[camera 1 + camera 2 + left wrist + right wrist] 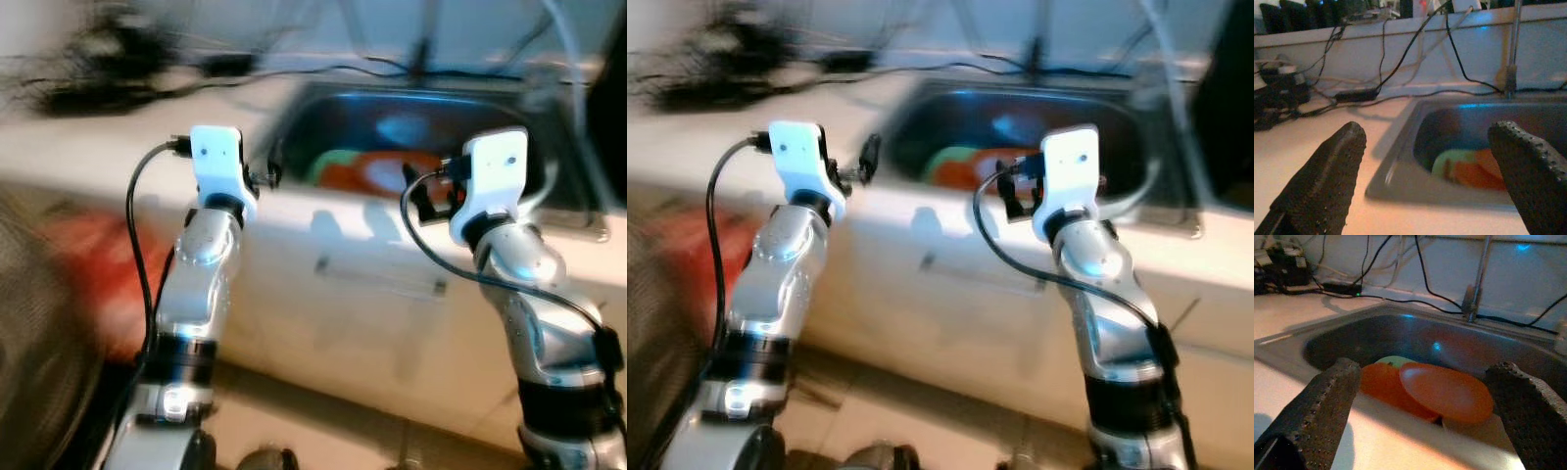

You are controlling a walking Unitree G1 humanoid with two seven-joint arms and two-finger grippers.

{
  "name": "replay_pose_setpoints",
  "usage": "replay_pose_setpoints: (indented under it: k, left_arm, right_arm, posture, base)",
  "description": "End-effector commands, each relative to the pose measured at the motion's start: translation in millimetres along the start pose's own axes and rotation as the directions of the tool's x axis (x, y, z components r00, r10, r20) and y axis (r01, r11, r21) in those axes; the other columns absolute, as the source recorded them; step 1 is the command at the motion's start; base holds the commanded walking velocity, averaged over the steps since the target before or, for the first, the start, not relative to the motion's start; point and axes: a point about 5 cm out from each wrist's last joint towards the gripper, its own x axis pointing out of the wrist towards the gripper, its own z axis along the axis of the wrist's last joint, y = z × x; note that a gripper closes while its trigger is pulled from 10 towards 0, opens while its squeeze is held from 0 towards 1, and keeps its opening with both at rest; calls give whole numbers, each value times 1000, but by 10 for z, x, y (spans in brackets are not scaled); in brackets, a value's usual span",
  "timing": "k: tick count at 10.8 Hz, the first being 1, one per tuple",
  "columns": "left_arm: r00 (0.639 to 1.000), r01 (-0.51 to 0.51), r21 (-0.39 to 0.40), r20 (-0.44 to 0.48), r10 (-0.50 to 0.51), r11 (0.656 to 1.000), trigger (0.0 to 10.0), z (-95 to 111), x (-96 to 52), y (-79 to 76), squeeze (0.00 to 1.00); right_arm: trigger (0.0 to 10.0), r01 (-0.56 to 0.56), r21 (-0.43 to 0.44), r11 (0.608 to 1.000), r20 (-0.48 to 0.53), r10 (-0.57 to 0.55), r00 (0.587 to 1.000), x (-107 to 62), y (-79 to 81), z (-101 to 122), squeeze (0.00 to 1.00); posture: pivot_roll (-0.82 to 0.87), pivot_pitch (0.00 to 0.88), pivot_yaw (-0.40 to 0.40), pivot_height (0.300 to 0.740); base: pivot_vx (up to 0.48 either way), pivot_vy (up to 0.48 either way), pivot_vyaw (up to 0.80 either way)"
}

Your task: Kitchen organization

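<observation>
A steel sink (pixel 1376 335) is set in the pale counter and holds dishes. An orange plate (pixel 1447 391) lies tilted over a second orange plate (pixel 1378 382), with a light green plate (pixel 1454 159) behind them. Both arms are raised in front of the counter's edge. My left gripper (pixel 1427 132) is open and empty, hovering over the counter by the sink's left corner. My right gripper (pixel 1425 371) is open and empty too, just short of the sink's front rim and pointing at the orange plates. In the head views, which are blurred, the left gripper (pixel 265 176) and the right gripper (pixel 431 196) appear small.
A faucet (pixel 1474 289) rises at the back of the sink. Black cables and a power strip (pixel 1354 94) lie on the counter to the left. The white cabinet front (pixel 372 284) stands below the counter. A blurred red shape (pixel 88 264) sits low on the left.
</observation>
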Motion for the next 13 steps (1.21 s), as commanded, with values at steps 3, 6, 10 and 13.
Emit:
replay_pose_setpoints:
  k: [3,6,10,13]
  left_arm:
    - [1000,6,8,-7,-6,1000,10000,9,24,0,0]
    - [1000,6,13,-15,-6,1000,10000,-13,25,-6,0]
    - [998,21,11,-63,-21,1000,10000,-159,-5,22,0]
    - [981,68,26,-185,-62,997,10000,-531,-101,37,0]
  right_arm:
    - [10000,7,2,1000,22,-7,1000,-1,9,38,0]
    - [10000,17,9,1000,9,-17,1000,-14,12,-14,0]
    - [10000,16,13,1000,1,-16,1000,-14,36,-46,0]
    - [10000,38,40,998,-53,-36,998,-15,30,-206,0]
  posture:
    - [-55,0,74,740]
    - [-56,0,75,740]
    - [-60,0,78,740]
    - [-63,0,81,740]
  base:
    - [-306,0,0]
    - [-183,0,0]
    - [0,0,0]
    - [0,0,0]
